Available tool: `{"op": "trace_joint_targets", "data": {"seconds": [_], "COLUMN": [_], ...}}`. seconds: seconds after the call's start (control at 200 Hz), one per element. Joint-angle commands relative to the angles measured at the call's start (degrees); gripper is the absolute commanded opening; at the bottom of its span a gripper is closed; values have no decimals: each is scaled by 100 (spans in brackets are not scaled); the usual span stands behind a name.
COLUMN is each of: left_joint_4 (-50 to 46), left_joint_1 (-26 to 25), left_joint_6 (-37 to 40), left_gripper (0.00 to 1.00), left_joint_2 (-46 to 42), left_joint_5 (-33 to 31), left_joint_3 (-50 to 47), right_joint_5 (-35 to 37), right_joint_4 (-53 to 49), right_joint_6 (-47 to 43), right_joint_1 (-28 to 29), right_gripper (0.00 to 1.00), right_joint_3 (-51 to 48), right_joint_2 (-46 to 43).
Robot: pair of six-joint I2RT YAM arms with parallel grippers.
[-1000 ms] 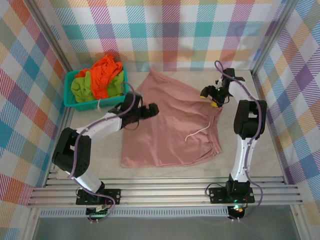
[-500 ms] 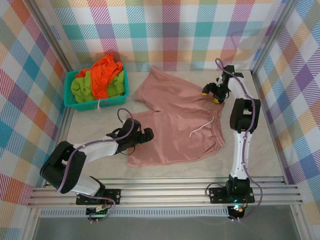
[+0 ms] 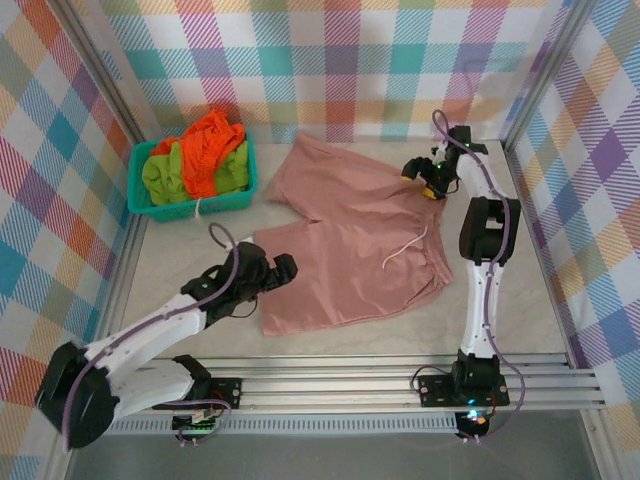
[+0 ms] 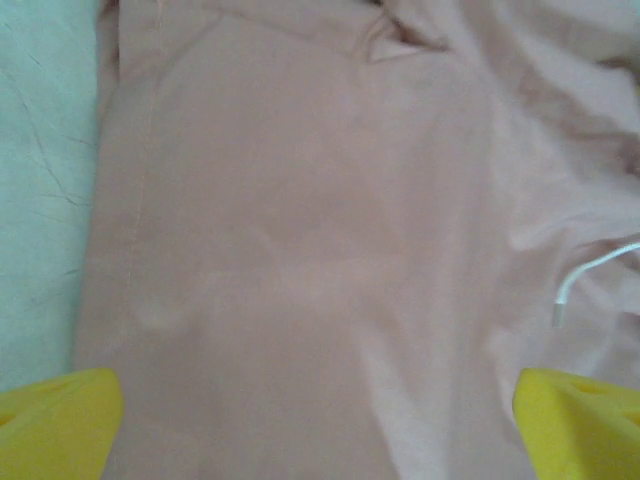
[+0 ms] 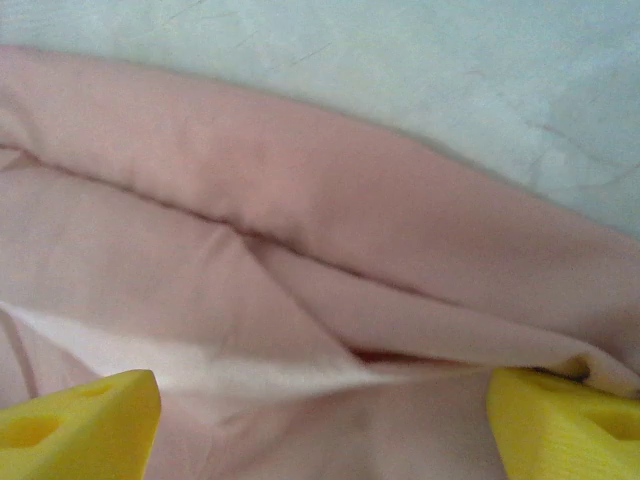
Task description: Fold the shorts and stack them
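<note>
We see the pink shorts (image 3: pixel 350 250) lying flat in the middle of the table (image 3: pixel 540 300). Their long axis goes across the table from right to left. The waistband is at the right side, with the white drawstring (image 3: pixel 403 248) lying on the cloth, and the two legs point to the left. The far leg turns toward the back left and the near leg goes straight left.

The left end effector (image 3: pixel 285 268) is over the hem of the near leg. Its yellow fingers (image 4: pixel 55 425) stand wide apart above the cloth, with nothing between them. The right end effector (image 3: pixel 420 180) is at the far corner of the waistband. Its fingers (image 5: pixel 75 425) are also wide apart, and a loose fold of pink cloth lies between them.

At the back left stands the teal basket (image 3: pixel 140 205), just beside the far leg. The orange shorts (image 3: pixel 208 145) and the green shorts (image 3: pixel 163 178) lie crumpled in it.
</note>
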Motion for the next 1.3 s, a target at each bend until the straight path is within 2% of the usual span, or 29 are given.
{"op": "trace_joint_targets", "data": {"seconds": [0.0,0.12,0.255,0.395,0.515,0.79,0.955,1.295], "left_joint_4": [-1535,-1753,-1737,-1104,-807,-711,-981,-820], "left_joint_1": [-13,-47,-94,-120,-132,-137,-137,-137], "left_joint_6": [-585,-1526,-2247,-2852,-3049,-3152,-3117,-3076], "left_gripper": [100,95,88,80,75,66,63,57], "left_joint_2": [-479,-1019,-1533,-1780,-1683,-1264,-1236,-889], "left_joint_5": [187,647,989,1499,1693,1938,1759,1668], "left_joint_3": [-62,-710,-1202,-1635,-1776,-1784,-1718,-1688], "right_joint_5": [-266,-217,-239,-247,-251,-183,-160,-136], "right_joint_4": [919,1648,2386,2895,3009,2752,2654,2471], "right_joint_6": [69,235,436,625,663,479,448,385], "right_joint_1": [-32,-31,-31,-21,-25,-23,-24,-24], "right_gripper": [87,89,89,89,88,88,88,88], "right_joint_3": [-743,-1851,-3342,-4679,-5485,-6415,-6741,-7111], "right_joint_2": [-1206,-2282,-3540,-4695,-5389,-6328,-6594,-6967]}}
